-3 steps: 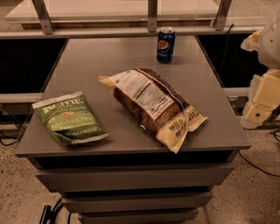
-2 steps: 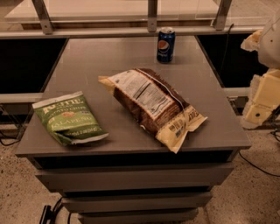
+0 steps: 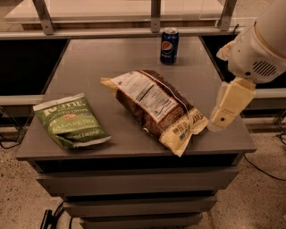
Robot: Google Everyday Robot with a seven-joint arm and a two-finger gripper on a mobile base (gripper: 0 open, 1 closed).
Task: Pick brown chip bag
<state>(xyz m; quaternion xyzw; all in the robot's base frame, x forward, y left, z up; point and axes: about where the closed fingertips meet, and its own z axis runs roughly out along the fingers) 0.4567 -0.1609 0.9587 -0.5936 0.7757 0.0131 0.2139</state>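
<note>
The brown chip bag [image 3: 154, 107] lies flat and diagonal in the middle of the grey table [image 3: 111, 58]. It is dark brown with cream-yellow ends, and its white nutrition panel faces up. My gripper [image 3: 224, 116] hangs as a cream piece under the white arm housing [image 3: 259, 44] at the table's right edge. It is just right of the bag's near end, apart from it and holding nothing.
A green jalapeno chip bag [image 3: 69, 120] lies at the table's front left. A blue Pepsi can [image 3: 169, 45] stands upright at the back, right of centre. A metal-framed shelf [image 3: 152, 13] runs behind the table. Cables lie on the speckled floor [image 3: 13, 188].
My arm and gripper have moved left, from beside the table to over its right edge near the brown bag. The bags and can have not moved.
</note>
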